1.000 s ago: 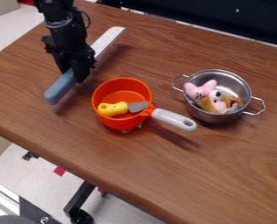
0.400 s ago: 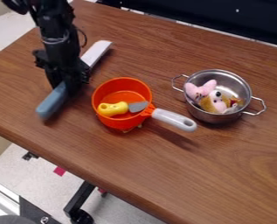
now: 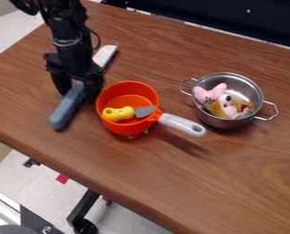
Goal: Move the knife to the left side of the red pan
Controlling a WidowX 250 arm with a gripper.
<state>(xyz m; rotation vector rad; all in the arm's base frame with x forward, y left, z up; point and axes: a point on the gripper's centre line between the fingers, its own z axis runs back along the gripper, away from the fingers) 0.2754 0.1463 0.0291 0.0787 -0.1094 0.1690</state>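
**Knife Placement: Set-Down Beside the Pan**

Change of state: Compared with the earlier frames, the knife (image 3: 72,100) has shifted toward the near edge of the tabletop (image 3: 190,187). Since the middle frame, its handle (image 3: 62,114) has also swung slightly toward the red pan (image 3: 118,127). The offset shadow seen beneath the knife in the first frame is no longer apparent. This indicates that the knife has been lowered and is at or very near the surface.

Gripper state: The gripper (image 3: 79,94) is over the upper part of the handle. Its fingers appear parted, one to each side of the handle, which suggests that the grip has been released.

Position: The knife is to the left of the pan in the camera view, just beside it and apart from it. The pan is upright.

Orientation: The long axis runs diagonally across the tabletop. The butt of the handle points to the lower left, toward the near edge; the blade (image 3: 104,56) points to the upper right, away from that edge. The arm hides the middle section.

Task status: The placement requirement appears to be met. The remaining step is judged to be a straight upward withdrawal. Sideways travel before clearance could drag the handle or nudge the pan.
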